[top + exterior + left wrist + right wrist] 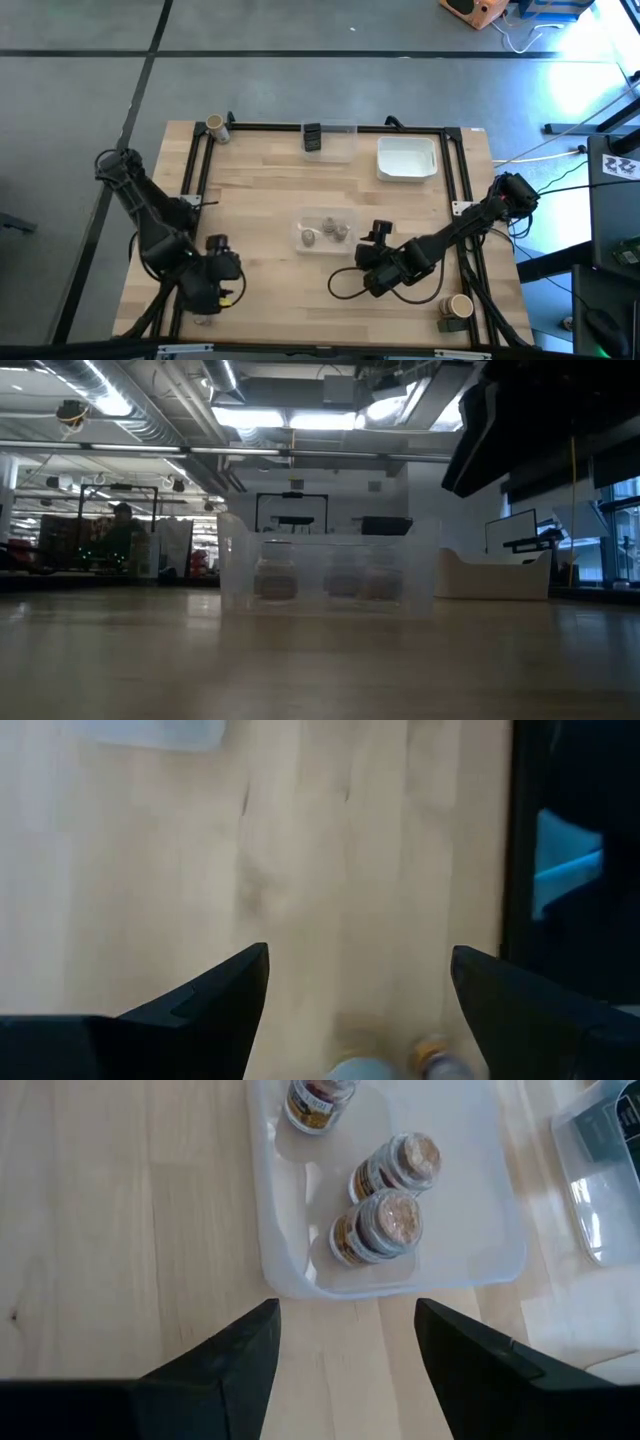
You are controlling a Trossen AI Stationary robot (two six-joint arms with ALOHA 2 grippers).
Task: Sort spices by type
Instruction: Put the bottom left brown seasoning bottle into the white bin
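Three jars (385, 1200) stand in a clear bin (300, 1285); light, rigid and slippery, they are best gripped across the body. Both grippers' fingers are apart, right gripper (345, 1342) near the bin, left gripper (357, 985) over the table (150, 870).

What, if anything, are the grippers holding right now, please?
Nothing: the left gripper and the right gripper both show open, empty fingers above the table.

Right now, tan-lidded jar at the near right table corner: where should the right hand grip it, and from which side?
Probably top-down. The tan-lidded jar seems to stand upright near the table edge, its round lid facing up, so pinching across the lid rim or body just below fits its shape. The right hand, open, hovers near the centre bin, so it must swing back.
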